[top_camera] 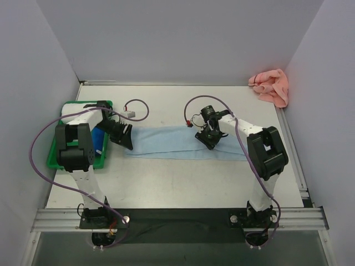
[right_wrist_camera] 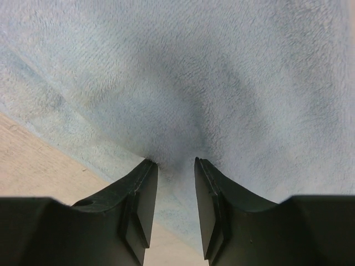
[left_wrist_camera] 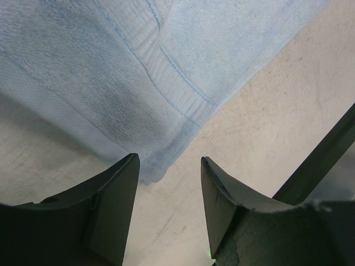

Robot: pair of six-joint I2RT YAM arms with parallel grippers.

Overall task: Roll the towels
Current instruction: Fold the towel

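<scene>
The light blue towel lies flat as a long strip across the middle of the table. My left gripper is open at its left end; in the left wrist view a corner of the towel lies just ahead of the open fingertips. My right gripper is open, with its fingertips pressed down on the towel's surface right of the middle. The salmon pink towel lies crumpled in the back right corner.
A green bin stands at the left edge with something blue inside. A small grey object on a looped cable lies behind the towel's left end. Walls enclose the table on three sides.
</scene>
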